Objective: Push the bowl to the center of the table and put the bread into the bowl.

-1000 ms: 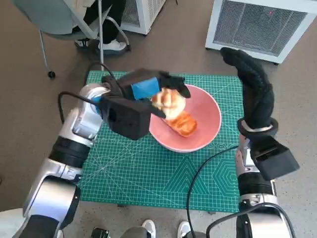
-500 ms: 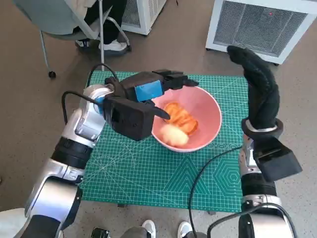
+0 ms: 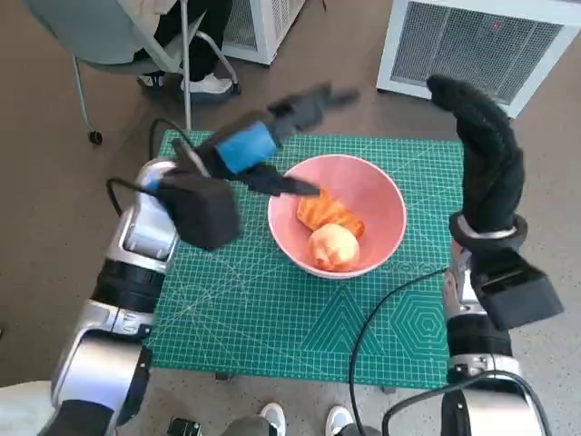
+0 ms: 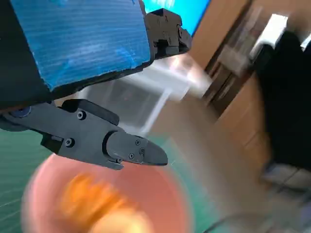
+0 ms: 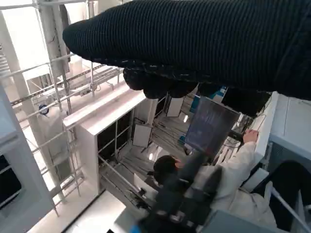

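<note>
Head view first: we see the pink bowl (image 3: 338,227) on the green mat (image 3: 272,309) with the bread (image 3: 330,232) inside it, our left hand (image 3: 272,136) lifted beside the rim, fingers apart and empty; our gloved right hand (image 3: 481,154) stands upright, empty. Left wrist view shows spread fingers (image 4: 121,145) above the blurred bowl (image 4: 97,199). Right wrist view shows the glove (image 5: 194,43) and a person (image 5: 214,184) in white

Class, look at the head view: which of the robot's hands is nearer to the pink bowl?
The left hand. It hovers open above the pink bowl's far-left rim, its lower finger reaching over the rim. The right hand is raised beyond the bowl's right side, apart from it.
</note>
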Controlling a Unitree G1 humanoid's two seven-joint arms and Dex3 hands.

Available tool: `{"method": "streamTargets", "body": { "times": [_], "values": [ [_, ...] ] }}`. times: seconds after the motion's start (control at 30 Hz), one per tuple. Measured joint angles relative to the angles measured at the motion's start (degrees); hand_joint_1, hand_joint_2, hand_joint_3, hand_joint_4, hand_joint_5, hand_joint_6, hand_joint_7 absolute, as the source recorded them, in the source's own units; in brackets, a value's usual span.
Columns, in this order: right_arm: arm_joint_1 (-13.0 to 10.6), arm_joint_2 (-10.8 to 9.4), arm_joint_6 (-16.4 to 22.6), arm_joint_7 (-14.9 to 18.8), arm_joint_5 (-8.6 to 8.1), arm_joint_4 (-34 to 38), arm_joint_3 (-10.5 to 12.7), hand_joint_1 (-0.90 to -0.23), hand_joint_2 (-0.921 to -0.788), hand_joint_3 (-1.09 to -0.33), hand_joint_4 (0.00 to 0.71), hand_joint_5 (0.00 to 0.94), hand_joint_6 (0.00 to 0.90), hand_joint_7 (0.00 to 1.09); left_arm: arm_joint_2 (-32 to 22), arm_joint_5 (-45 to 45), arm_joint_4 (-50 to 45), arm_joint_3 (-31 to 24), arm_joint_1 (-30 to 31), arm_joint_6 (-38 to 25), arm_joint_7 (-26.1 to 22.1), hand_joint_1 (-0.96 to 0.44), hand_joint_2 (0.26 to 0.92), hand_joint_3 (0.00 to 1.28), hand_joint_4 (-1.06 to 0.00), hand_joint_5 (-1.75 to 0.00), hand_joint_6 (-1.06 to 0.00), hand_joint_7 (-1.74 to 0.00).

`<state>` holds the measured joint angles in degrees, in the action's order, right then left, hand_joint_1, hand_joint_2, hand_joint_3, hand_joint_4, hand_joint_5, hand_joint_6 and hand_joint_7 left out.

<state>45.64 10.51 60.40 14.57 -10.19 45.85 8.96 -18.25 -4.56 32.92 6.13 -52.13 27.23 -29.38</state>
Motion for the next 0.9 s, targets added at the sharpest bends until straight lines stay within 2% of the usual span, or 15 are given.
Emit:
{"method": "streamTargets", "body": {
  "times": [0.17, 0.3, 0.43, 0.63, 0.9],
  "values": [
    [0.16, -0.54, -2.25, 2.00, -3.27, -2.31, -0.05, -0.587, -0.921, -0.742, 0.375, 0.003, 0.214, 0.35, 3.31, 4.60, -1.48, -3.66, 2.78, 2.52, 3.97, -0.45, 0.921, 0.30, -0.04, -0.02, -0.02, -0.14],
    [0.16, -0.91, -4.12, 2.51, -4.39, -4.43, -0.05, -0.594, -0.921, -0.737, 0.376, 0.003, 0.218, 0.35, 6.56, 8.22, -4.25, -5.80, 5.08, 3.44, 6.52, -0.42, 0.921, 0.34, -0.07, -0.03, -0.05, -0.16],
    [0.20, -1.30, -5.68, 2.95, -5.37, -6.42, -0.06, -0.586, -0.921, -0.740, 0.376, 0.003, 0.221, 0.35, 9.35, 10.09, -6.72, -6.94, 6.82, 4.85, 8.78, -0.40, 0.921, 0.36, -0.09, -0.02, -0.01, -0.30],
    [0.23, -1.61, -7.93, 3.42, -5.56, -9.11, -0.08, -0.570, -0.921, -0.746, 0.376, 0.002, 0.226, 0.35, 11.81, 11.48, -8.89, -7.72, 8.49, 6.28, 10.96, -0.41, 0.921, 0.38, -0.11, -0.02, 0.00, -0.44],
    [0.36, -1.60, -10.18, 3.53, -5.33, -11.01, -0.04, -0.569, -0.921, -0.751, 0.381, 0.004, 0.224, 0.35, 12.81, 13.70, -10.64, -8.45, 9.69, 6.62, 11.15, -0.42, 0.921, 0.39, -0.13, -0.02, 0.00, -0.49]
  ]
}}
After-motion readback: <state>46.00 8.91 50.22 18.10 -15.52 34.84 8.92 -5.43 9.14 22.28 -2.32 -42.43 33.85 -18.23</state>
